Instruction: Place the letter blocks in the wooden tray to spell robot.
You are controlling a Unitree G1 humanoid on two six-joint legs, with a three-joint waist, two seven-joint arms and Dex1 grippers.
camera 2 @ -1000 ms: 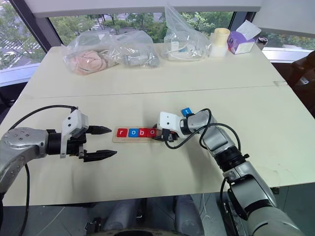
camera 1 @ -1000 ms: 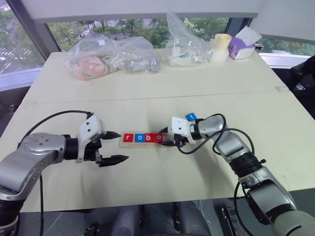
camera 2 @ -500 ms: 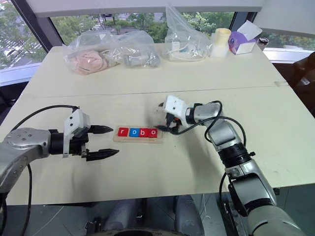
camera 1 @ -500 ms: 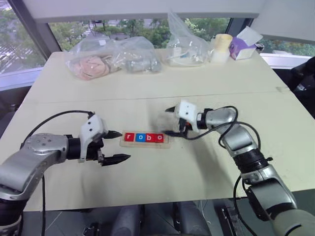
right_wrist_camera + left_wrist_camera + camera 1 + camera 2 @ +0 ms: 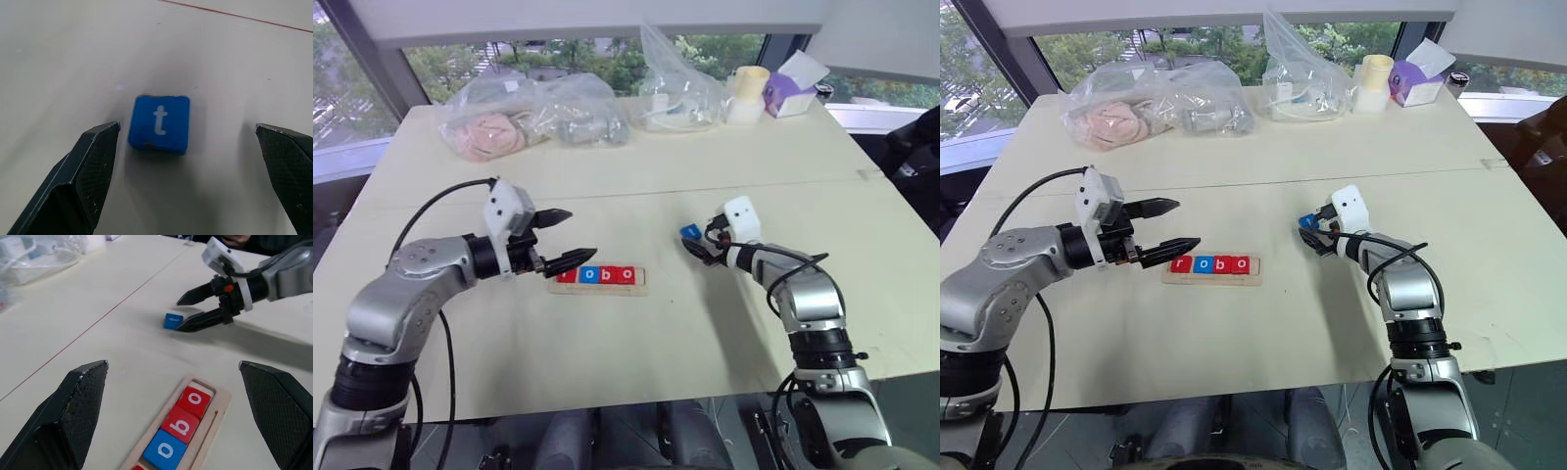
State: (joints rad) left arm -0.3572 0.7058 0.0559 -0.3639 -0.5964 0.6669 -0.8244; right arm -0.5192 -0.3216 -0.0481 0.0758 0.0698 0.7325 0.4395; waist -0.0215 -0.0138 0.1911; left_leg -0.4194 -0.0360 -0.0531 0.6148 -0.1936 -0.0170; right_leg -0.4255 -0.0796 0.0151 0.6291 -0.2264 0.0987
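While both arms hang over the table (image 5: 636,362), the wooden tray (image 5: 599,288) lies nearest to the robot, about mid-table. It holds 4 letter blocks in a row: red r (image 5: 1178,264), blue o (image 5: 1200,264), red b (image 5: 1221,264), red o (image 5: 1241,263). The slot's right end has no block in it.

The left gripper (image 5: 566,238) hovers just above & left of the tray's left end. Its jaws are wide open w/ nothing between them. One black fingertip hangs over the r block's end of the tray, so that end is partly hidden in the left eye view.

Next, further back & to the right, the blue t block (image 5: 159,123) lies flat on the table, well apart from the tray. Its white letter faces up. The right gripper (image 5: 1315,238) sits right by it, pointing at it, jaws spread wide on both sides of the block. From the right wrist view the fingers (image 5: 83,181) do not touch the block; there is a gap on each side.

A thin red line (image 5: 88,328) runs across the table behind the t block.

Far back, by the window: 2 clear plastic bags (image 5: 533,117) w/ stuff inside, a 3rd clear bag (image 5: 677,93), a cream cup (image 5: 749,93) & a purple box (image 5: 788,88).
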